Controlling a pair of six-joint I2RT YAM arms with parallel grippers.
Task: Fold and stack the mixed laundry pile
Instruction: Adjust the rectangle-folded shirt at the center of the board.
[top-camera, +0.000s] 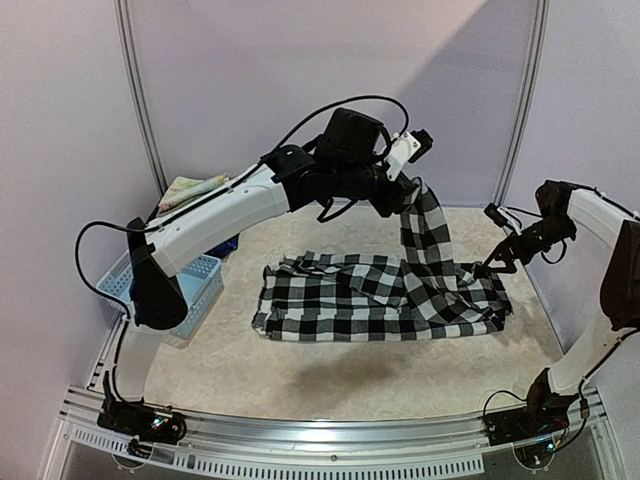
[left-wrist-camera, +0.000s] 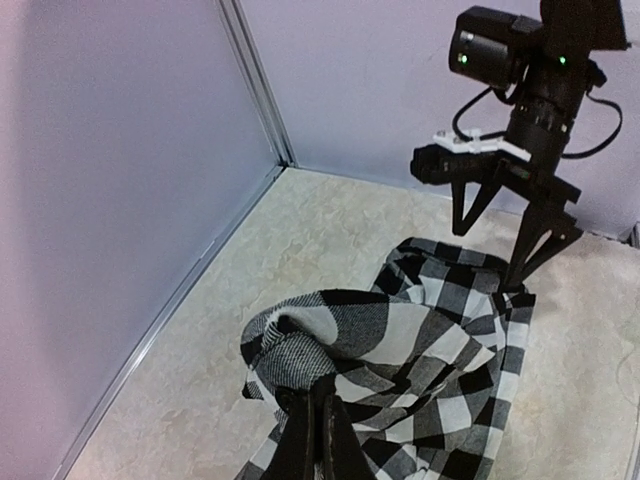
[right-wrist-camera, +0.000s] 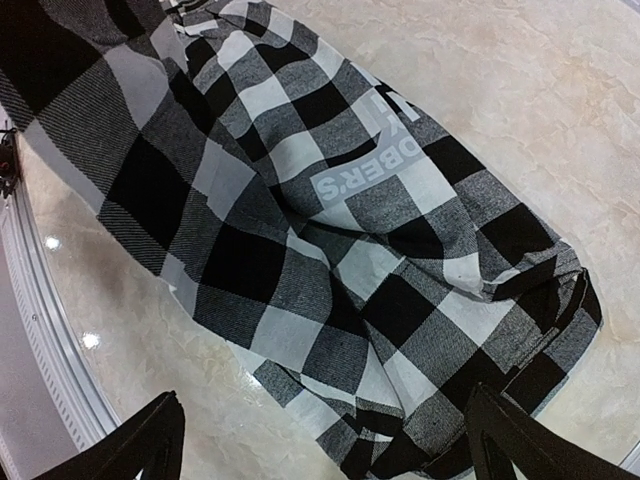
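Observation:
The black-and-white checked shirt (top-camera: 360, 295) lies spread across the middle of the table. My left gripper (top-camera: 415, 192) is shut on a bunched fold of the shirt (left-wrist-camera: 440, 340) and holds that part up above the table, so a strip of cloth hangs from it down to the rest. In the left wrist view the jaws (left-wrist-camera: 322, 405) are closed tight on the cloth. My right gripper (top-camera: 488, 268) is open and raised above the shirt's right part. In the right wrist view its fingers (right-wrist-camera: 150, 440) hover above the shirt without holding it. It also shows in the left wrist view (left-wrist-camera: 487, 258).
A light blue perforated basket (top-camera: 205, 280) stands at the left, partly behind my left arm. A pale yellow-green floral cloth (top-camera: 190, 190) lies at the back left. Walls and a metal rail (right-wrist-camera: 40, 330) close in the table.

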